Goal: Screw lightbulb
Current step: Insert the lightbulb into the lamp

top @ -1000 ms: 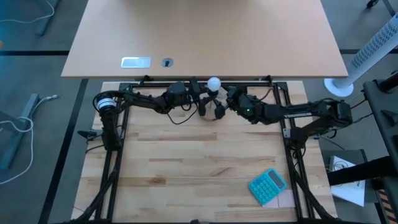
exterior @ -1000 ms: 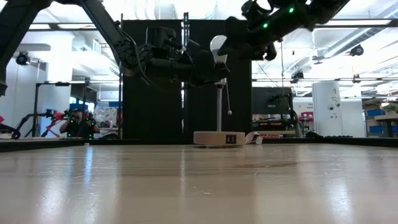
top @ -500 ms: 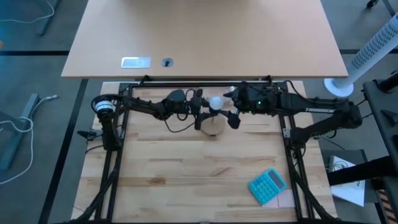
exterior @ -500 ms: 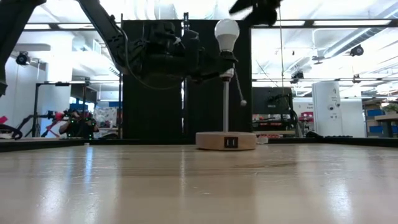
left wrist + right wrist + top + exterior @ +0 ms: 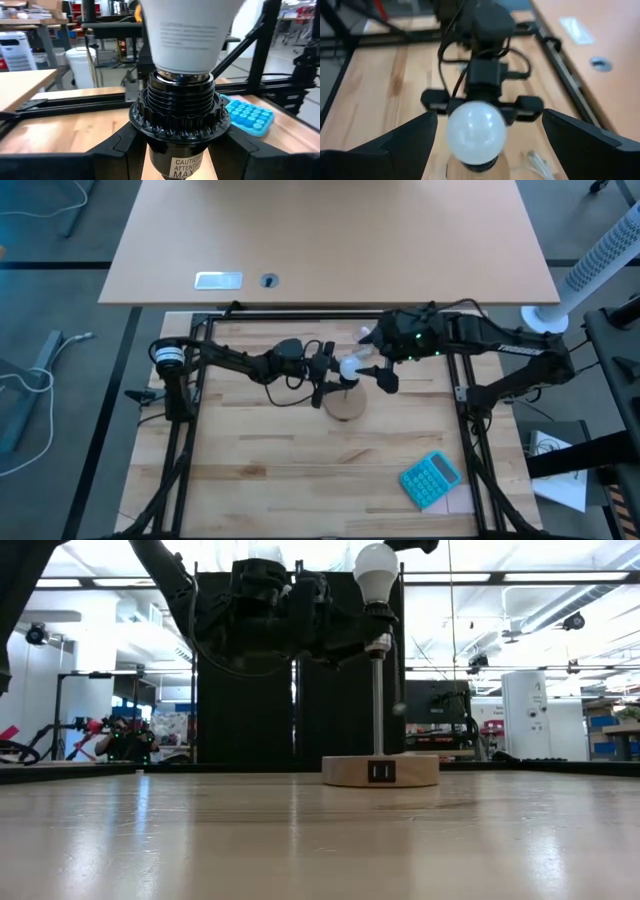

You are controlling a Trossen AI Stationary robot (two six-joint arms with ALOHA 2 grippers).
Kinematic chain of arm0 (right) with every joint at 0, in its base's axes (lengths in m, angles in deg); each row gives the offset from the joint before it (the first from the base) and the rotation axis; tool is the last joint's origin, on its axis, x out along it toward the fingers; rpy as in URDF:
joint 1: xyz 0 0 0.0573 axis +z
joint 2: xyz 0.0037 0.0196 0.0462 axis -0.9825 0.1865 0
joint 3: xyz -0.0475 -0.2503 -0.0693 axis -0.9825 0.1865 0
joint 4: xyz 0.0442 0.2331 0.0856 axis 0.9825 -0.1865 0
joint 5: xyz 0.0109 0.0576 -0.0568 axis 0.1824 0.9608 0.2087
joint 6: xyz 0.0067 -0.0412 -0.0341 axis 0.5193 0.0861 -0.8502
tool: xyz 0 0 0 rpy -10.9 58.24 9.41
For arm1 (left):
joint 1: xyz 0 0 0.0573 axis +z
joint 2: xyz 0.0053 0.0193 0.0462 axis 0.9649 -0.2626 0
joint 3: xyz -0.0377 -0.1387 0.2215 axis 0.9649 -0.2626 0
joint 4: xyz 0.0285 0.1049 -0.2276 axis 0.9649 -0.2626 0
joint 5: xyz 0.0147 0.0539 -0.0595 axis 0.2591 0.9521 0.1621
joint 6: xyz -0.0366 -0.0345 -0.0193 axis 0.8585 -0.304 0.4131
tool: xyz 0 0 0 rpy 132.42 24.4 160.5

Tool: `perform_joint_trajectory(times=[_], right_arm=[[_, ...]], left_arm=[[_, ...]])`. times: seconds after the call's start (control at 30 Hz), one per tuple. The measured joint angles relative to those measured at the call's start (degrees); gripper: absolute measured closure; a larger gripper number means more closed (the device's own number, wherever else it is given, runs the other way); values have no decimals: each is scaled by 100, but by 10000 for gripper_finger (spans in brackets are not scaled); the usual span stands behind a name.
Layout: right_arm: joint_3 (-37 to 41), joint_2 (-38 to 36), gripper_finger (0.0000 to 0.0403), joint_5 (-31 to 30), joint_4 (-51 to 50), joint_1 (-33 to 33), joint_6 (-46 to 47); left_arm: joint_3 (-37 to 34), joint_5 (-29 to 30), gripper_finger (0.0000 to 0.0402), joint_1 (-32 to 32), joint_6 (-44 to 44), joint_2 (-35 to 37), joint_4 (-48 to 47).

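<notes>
High view: the small white rounded lightbulb (image 5: 347, 366) sits atop a lamp whose round tan wooden base (image 5: 345, 404) rests on the pale plank worktop (image 5: 260, 460); the left tool (image 5: 331, 374) reaches in from the left arm, stretched low and nearly level across the far half of the worktop, and clamps the lamp's neck just under the bulb, probably to stop the lamp turning; the right tool (image 5: 374, 366) hangs just beside the bulb, its arm bent in from the right; a turquoise calculator (image 5: 431, 479) lies well apart near the front edge

Low view: the bulb (image 5: 376, 571) stands upright on a thin metal stem (image 5: 378, 700) over the wooden base (image 5: 380, 769); the left tool (image 5: 362, 635) holds the socket below the bulb; the right one is barely in the picture at the top

Left wrist view: the ribbed black socket (image 5: 179, 117) sits pinched between the two dark fingers (image 5: 117, 145), with the bulb's white neck (image 5: 187, 32) already seated in it

Right wrist view: the bulb (image 5: 475, 132) lies between the spread fingers (image 5: 400, 141), which stand wide and clear of the glass, gripping nothing; judging by this, the right tool is lined up to close on the bulb and twist
</notes>
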Motion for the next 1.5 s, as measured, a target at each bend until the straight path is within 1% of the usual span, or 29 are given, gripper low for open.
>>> perform_joint_trajectory(times=[0.1, 0.2, 0.3, 0.4, 0.5, 0.57, 0.7, 0.83, 0.93, 1.07, 1.27, 1.5], right_arm=[[-92, 168, 48, 61, 23, 108, -138], [-117, 274, 48, 80, -108, 186, -192], [-150, 295, 48, 97, -359, 261, -155], [-157, 297, 48, 80, -282, 304, -146], [-154, 316, 48, 30, -155, 307, -234], [-159, 360, 48, -106, -27, 305, -311], [-150, 446, 48, -290, -33, 303, -439], [-144, 479, 48, -299, -39, 302, -522], [-143, 504, 48, -246, -28, 268, -537], [-107, 513, 48, -239, -28, 200, -513], [-22, 511, 55, -235, -24, 7, -191], [119, 511, 78, 202, 22, -51, 108]], left_arm=[[9, 270, 233, -136, 12, -152, 290], [7, 329, 222, -175, 14, -256, 541], [-24, 379, 199, -193, -63, -252, 336], [-41, 415, 173, -195, -96, -235, 220], [-22, 680, 150, -195, -241, -211, 98], [-28, 818, 137, -197, -355, -216, -152], [-28, 834, 120, -195, -393, -179, -331], [-28, 832, 114, -223, -466, -99, -368], [-28, 825, 113, -234, -672, 9, -582], [-28, 830, 113, -234, -868, 251, -1111], [-26, 835, 114, -234, -961, 692, -1852], [-26, 836, 116, -232, -1022, 1337, -3028]])
